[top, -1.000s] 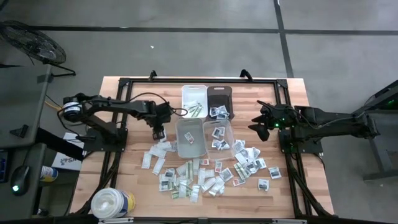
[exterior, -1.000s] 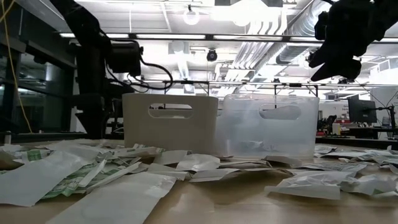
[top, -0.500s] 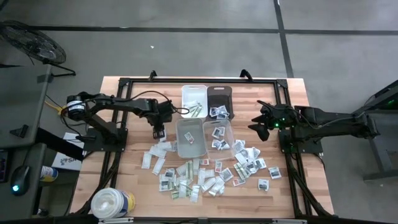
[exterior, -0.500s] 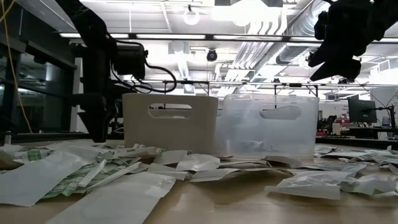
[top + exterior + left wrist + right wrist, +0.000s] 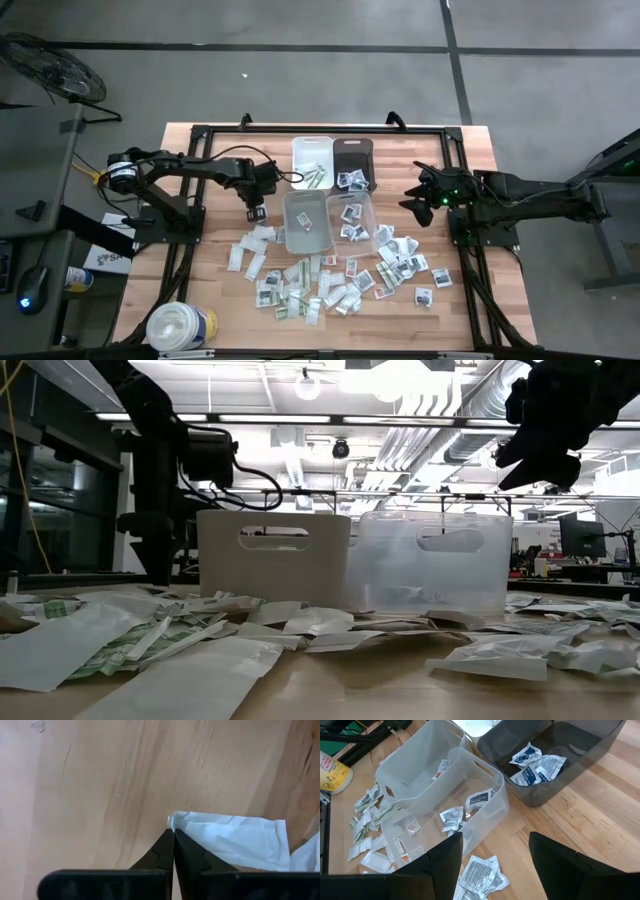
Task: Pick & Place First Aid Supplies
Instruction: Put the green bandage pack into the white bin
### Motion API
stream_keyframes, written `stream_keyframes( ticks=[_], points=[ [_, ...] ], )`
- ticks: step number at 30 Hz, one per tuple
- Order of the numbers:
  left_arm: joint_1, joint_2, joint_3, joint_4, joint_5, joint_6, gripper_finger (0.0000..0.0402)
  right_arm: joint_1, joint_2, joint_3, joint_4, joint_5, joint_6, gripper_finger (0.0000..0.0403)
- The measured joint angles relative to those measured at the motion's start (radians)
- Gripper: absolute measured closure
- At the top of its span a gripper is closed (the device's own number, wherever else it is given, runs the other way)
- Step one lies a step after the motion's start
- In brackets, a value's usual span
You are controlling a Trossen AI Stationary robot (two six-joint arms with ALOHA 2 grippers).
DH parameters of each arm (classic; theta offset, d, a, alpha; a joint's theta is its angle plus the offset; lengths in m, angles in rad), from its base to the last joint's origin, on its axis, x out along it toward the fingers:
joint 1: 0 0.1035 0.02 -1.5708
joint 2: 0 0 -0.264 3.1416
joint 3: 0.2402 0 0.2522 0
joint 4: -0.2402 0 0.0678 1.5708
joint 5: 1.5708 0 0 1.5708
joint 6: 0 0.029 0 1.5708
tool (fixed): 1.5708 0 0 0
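Observation:
Many small white and greenish first aid packets [image 5: 330,285] lie scattered over the near half of the wooden table. My left gripper [image 5: 253,212] stands left of the bins, pointing down at the tabletop, shut at the corner of one white packet [image 5: 235,842]. My right gripper [image 5: 424,205] hovers open over the table to the right of the bins. In its wrist view [image 5: 495,865] nothing is between its fingers, and it looks down on the bins. My left gripper meets the white packet at its corner [image 5: 172,821], which peeks out just past the closed fingertips [image 5: 165,845]. The fingers come from above, pointing down. The rest of the packet lies flat on the wood. Whether the corner is pinched or only touched, I cannot tell.
Two clear bins [image 5: 305,222] [image 5: 351,215] stand mid-table, with a white bin [image 5: 312,160] and a dark bin [image 5: 352,163] behind them, all holding some packets. A big white round tub [image 5: 180,325] stands at the near left corner. Bare wood lies left of the left gripper.
My left gripper has shut its fingers at the white packet's corner, staying left of the bins. The packet still lies on the table.

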Motion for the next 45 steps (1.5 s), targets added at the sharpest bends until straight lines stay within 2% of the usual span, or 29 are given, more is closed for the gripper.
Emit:
stream_keyframes(
  ticks=[11, 19, 21, 25, 28, 31, 35, 39, 42, 45],
  points=[
    [-0.002, -0.180, 0.109, -0.124, 0.057, 0.044, 0.0401, 0.000, 0.000, 0.000, 0.000, 0.000, -0.008, 0.0181],
    [-0.002, -0.324, 0.203, -0.078, 0.197, 0.183, 0.0401, 0.000, 0.000, 0.000, 0.000, 0.001, -0.011, 0.0181],
    [-0.002, -0.359, 0.223, -0.023, 0.280, 0.215, 0.0401, 0.000, 0.000, 0.000, 0.000, 0.003, -0.011, 0.0181],
    [-0.002, -0.412, 0.227, 0.143, 0.548, 0.238, 0.0401, 0.000, 0.000, 0.000, 0.000, 0.004, -0.021, 0.0181],
    [-0.002, -0.434, 0.227, 0.324, 0.774, 0.184, 0.0402, 0.000, 0.000, 0.000, 0.001, 0.006, -0.027, 0.0181],
    [-0.008, -0.438, 0.227, 0.534, 0.914, 0.108, 0.0401, 0.000, 0.000, 0.000, 0.001, 0.006, -0.030, 0.0181],
    [-0.024, -0.438, 0.227, 0.849, 1.010, 0.028, 0.0401, 0.000, 0.000, 0.000, 0.000, 0.008, -0.037, 0.0181],
    [-0.023, -0.439, 0.227, 1.071, 1.017, -0.028, 0.0401, 0.000, 0.000, 0.000, 0.000, 0.008, -0.037, 0.0181],
    [-0.022, -0.439, 0.227, 1.144, 1.014, -0.031, 0.0401, 0.000, 0.000, 0.000, 0.000, 0.008, -0.037, 0.0181],
    [-0.021, -0.439, 0.227, 1.145, 1.004, -0.031, 0.0401, 0.000, 0.000, 0.000, 0.000, 0.008, -0.042, 0.0181]
  ],
)
